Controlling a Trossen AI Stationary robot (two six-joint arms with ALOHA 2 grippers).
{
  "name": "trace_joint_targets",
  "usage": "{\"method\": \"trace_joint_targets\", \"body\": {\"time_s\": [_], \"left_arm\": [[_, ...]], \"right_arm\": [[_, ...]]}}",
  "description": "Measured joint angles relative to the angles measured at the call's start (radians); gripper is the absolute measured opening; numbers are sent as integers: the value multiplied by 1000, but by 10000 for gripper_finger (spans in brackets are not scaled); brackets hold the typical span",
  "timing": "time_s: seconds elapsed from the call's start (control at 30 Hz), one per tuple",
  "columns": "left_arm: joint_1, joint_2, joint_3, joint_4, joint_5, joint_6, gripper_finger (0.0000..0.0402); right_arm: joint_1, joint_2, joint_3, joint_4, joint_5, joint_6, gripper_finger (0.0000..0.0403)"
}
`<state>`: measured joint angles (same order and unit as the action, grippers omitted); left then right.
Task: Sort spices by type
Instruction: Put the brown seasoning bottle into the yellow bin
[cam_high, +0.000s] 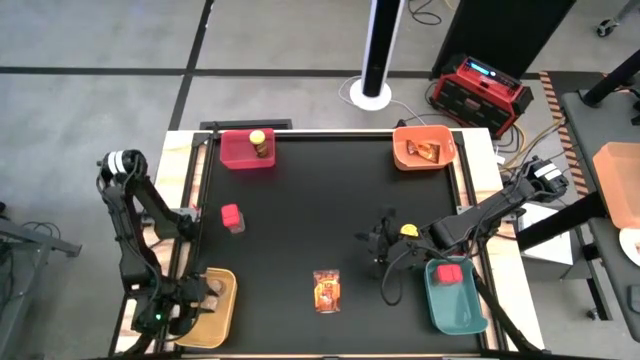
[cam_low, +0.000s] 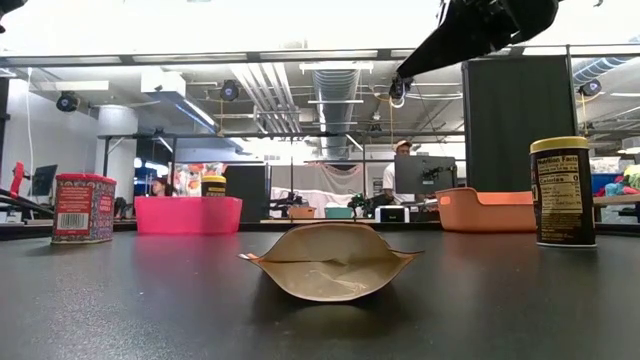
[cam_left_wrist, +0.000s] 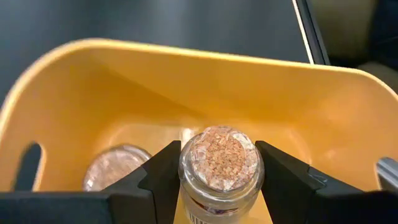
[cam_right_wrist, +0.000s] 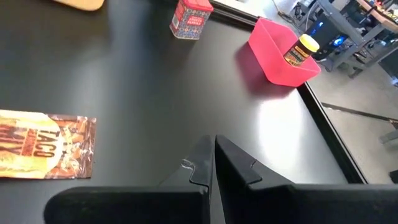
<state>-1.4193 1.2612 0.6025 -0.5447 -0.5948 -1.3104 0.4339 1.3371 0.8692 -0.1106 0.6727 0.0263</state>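
My right gripper (cam_right_wrist: 213, 163) has its fingers pressed together above the black table (cam_right_wrist: 155, 93). A flat taco packet (cam_right_wrist: 43, 153) lies just beside me. Farther off a red blocky container (cam_right_wrist: 191, 17) stands upright, well apart from the pink bin (cam_right_wrist: 273, 53) holding a yellow-lidded jar (cam_right_wrist: 300, 50).

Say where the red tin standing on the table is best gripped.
Probably from straight above, with the end effector closing on two opposite flat sides near the top: the tin stands upright, is blocky, and has nothing touching it.
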Motion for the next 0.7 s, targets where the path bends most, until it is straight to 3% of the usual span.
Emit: {"method": "trace_joint_targets", "body": {"time_s": [0.13, 0.43, 0.7], "left_arm": [[-1, 6, -1, 25, 16, -6, 169], [-2, 29, 10, 59, -36, 142, 169], [-2, 34, 11, 56, -51, 119, 173]], "right_arm": [[0, 0, 0, 30, 0, 0, 9], [0, 0, 0, 42, 0, 7, 9], [0, 0, 0, 42, 0, 3, 9]]}}
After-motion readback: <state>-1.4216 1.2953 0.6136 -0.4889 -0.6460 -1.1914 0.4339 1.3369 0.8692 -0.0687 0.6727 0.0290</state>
